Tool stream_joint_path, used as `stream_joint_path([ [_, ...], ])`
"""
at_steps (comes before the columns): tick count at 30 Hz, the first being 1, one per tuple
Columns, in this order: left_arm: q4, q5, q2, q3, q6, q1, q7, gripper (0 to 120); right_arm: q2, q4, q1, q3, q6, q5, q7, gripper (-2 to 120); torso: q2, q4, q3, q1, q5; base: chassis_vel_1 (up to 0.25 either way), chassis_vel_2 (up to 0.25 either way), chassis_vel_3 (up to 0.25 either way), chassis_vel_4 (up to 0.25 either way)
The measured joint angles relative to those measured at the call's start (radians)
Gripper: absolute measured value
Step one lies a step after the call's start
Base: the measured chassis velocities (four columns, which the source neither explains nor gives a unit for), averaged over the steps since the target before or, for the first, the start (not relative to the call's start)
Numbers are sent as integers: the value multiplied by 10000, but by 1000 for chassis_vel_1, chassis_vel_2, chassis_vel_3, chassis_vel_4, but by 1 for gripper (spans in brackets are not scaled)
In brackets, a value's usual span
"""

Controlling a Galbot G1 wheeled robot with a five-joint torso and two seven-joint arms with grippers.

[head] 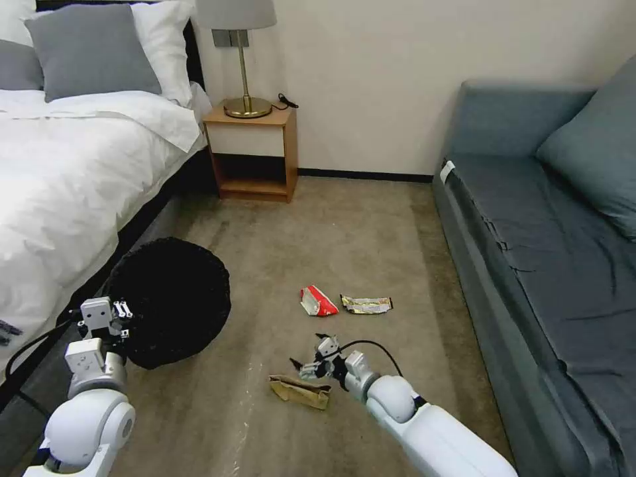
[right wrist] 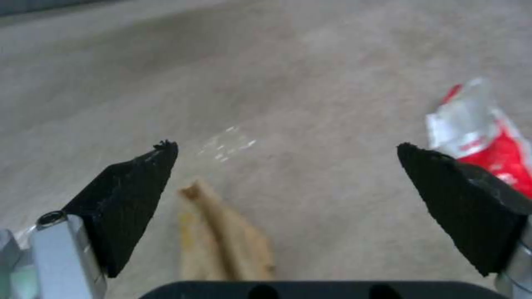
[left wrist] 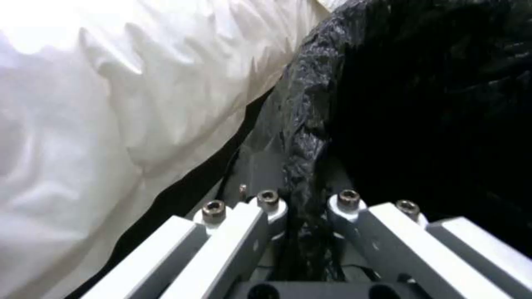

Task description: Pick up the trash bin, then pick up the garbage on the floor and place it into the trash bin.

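The left hand point(head: 121, 310) grips the black-bagged bin point(head: 173, 301) beside the bed point(head: 73, 172), while the right hand point(head: 311, 354) hovers open over a brown paper bag point(head: 299, 390) on the carpet point(head: 318, 232).

We see both arms clad in glossy white rounded shells, each ending in a silver-grey cylindrical wrist segment; the left gripper point(head: 121, 309) carries a boxy light-grey block with small dark markings, and a black cable runs from it down along the arm; in the left wrist view its white linkage bars bear four dark hex-socket screws set in rounded bosses, above a black base plate; the right gripper point(head: 309, 355) has a looping black cable arching over its wrist; in the right wrist view its fingertips point(right wrist: 129, 195) are black, textured, wedge-shaped pads mounted on silver metal stems.
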Motion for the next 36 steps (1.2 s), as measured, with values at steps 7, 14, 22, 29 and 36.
stream_joint_path([
  [7, -188, 17, -145, -58, 116, 77, -135, 3, 344, -496, 79, -772, 64, -444, -117, 100, 1, 1, 0, 0, 0, 0, 0, 0, 0],
  [14, -137, -234, -180, -65, 131, 92, -147, 3, 785, -1373, 315, -1180, 232, -804, -220, 100, 0, 1, 0, 0, 0, 0, 0, 0, 0],
  [22, -439, -654, -166, 59, 355, 31, -215, 3, 1105, -2190, 510, -1137, 407, -988, -219, 100, 0, 1, 0, 0, 1, 0, 0, 0, 0],
  [29, -747, -707, -115, 27, 417, 129, -248, 3, 1370, -3358, 588, -672, 931, -1769, -350, 100, 0, 0, 0, 0, 1, 0, 0, 0, 0],
  [36, -667, -703, -112, -10, 389, 141, -250, 3, 1447, -3791, 691, -515, 1063, -1957, -423, 96, 0, 0, 0, 0, 1, 0, 0, 0, 0],
])
